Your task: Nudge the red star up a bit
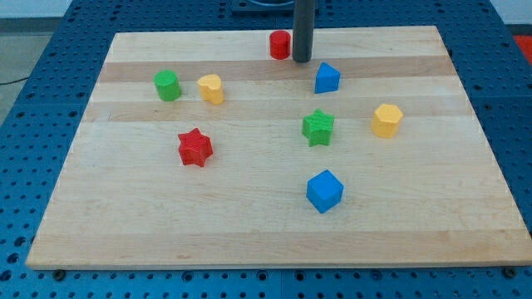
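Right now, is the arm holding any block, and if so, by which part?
Nothing is held. The arm ends in a bare rod; my tip rests on the board beside the red cylinder, far from the red star.

My tip [301, 61] sits at the bench [249, 232] top edge beside a red block [280, 44], well apart from the red star [195, 147].

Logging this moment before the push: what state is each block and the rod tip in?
Red star: flat on board, untouched.
Red block: top edge, just left of my tip.
My tip: down at the board, far from the star.
Green block: beside yellow block, apart.
Green star: alone.
Small blue block: alone.
Blue cube: alone.
Yellow hexagon: alone.
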